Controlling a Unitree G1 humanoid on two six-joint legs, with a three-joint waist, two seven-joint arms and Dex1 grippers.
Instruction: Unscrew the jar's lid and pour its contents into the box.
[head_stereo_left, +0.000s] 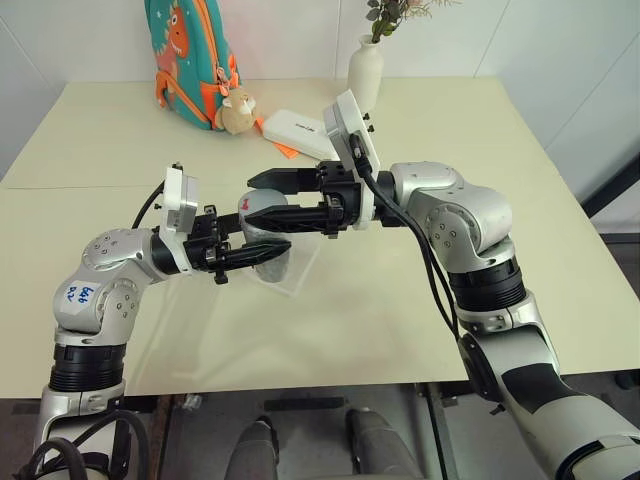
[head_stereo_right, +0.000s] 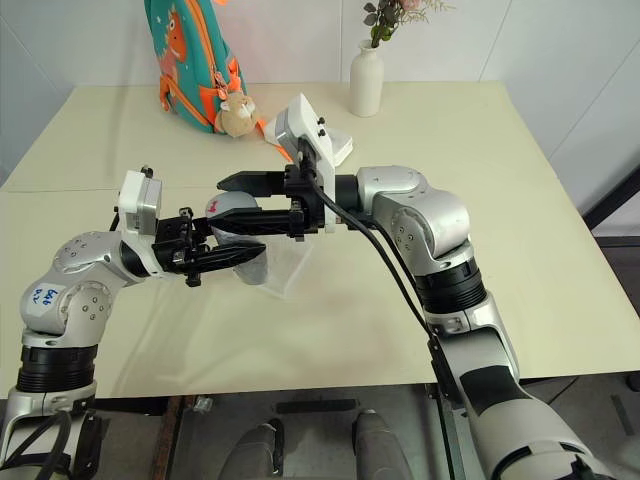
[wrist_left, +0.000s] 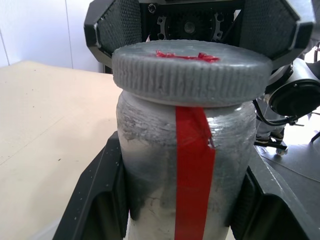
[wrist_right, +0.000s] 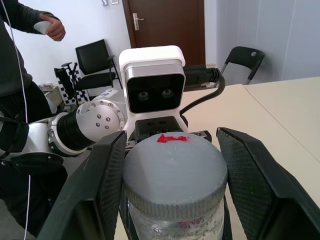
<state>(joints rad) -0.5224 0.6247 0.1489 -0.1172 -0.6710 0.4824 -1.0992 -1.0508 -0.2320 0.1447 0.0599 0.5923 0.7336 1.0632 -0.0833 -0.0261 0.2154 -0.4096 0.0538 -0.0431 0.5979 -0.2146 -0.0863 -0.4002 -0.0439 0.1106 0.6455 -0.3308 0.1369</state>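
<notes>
Silvery-grey jar (wrist_left: 185, 170), red tape stripe down its side, held upright above the desk (head_stereo_left: 420, 300) in front of the robot, with the left tool (head_stereo_left: 262, 251) clamped on its body. Lid (wrist_right: 175, 175), ribbed rim, red mark on top, seated on the jar; the right tool (head_stereo_left: 262, 200) is closing around it, one finger (wrist_right: 102, 187) against its rim, the other (wrist_right: 250, 185) just beside it. The clear plastic box (head_stereo_right: 285, 270) lies on the desk directly under the jar, seen in the head views. The right wrist view adds a person's hand (wrist_right: 54, 27), chairs and a door beyond the desk. Backpack (head_stereo_left: 190, 55), white vase (head_stereo_left: 366, 72) and white case (head_stereo_left: 296, 132) stand at the far edge, well apart; near and right-hand desk bare.
</notes>
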